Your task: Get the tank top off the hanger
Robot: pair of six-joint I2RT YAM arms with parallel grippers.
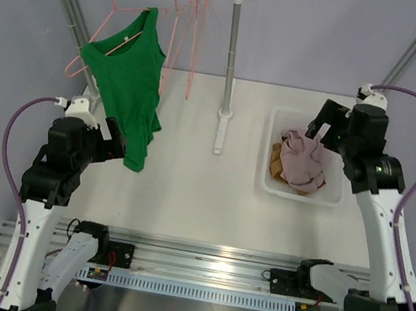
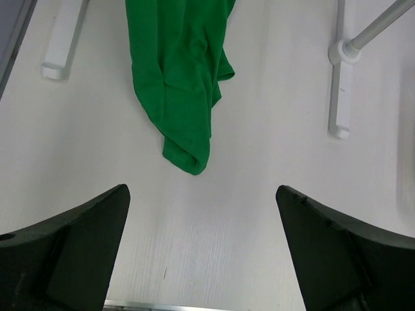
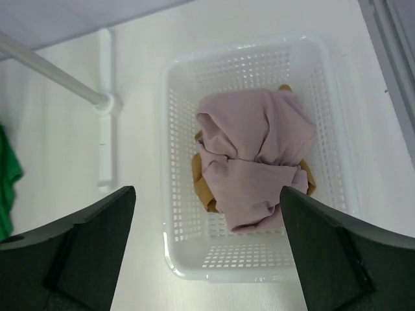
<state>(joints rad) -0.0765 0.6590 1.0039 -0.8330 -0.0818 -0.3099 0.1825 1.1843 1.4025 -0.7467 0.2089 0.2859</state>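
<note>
The tank top hangs beyond the wide left jaws, untouched; right jaws equally wide.

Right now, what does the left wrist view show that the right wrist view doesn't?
Only left wrist: the green tank top's bunched lower end and the white rack's left foot. Only right wrist: a white perforated plastic basket holding a crumpled pale pink garment over a tan one. Both: the rack's right foot and some green fabric.
</note>
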